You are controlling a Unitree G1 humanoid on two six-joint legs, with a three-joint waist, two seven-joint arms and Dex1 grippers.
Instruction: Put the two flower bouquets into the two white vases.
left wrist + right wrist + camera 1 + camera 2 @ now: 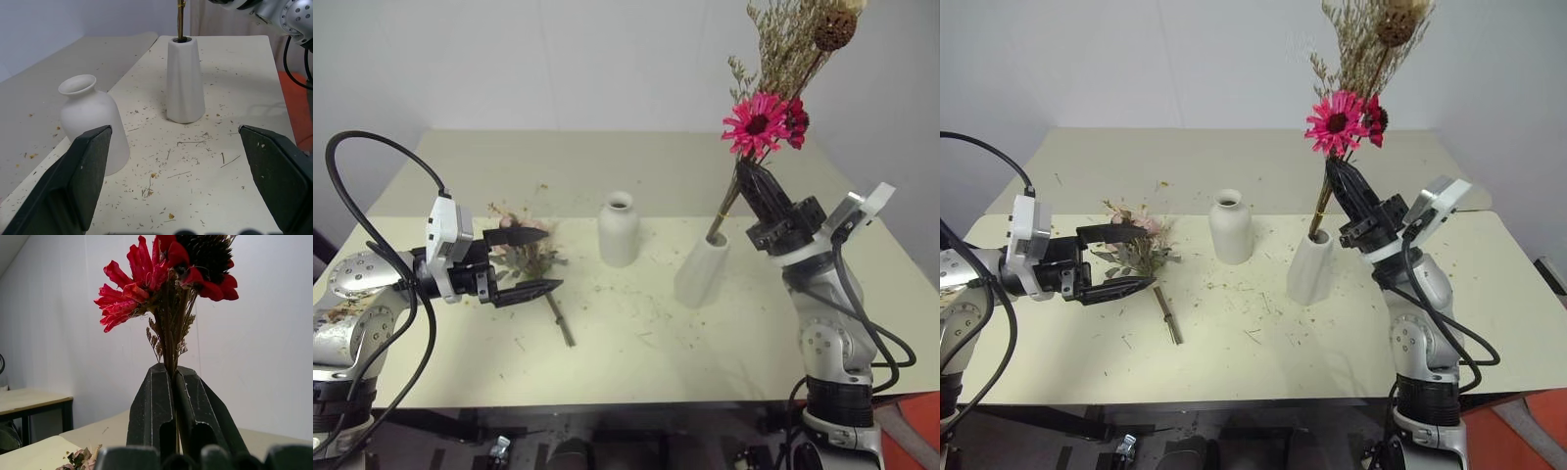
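I see right gripper clamped on magenta bouquet, stems in tapered vase; left gripper wide open, empty.

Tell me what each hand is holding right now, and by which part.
The right hand grips the magenta daisy bouquet by its stems, just below the flower heads. The left hand is open and holds nothing.
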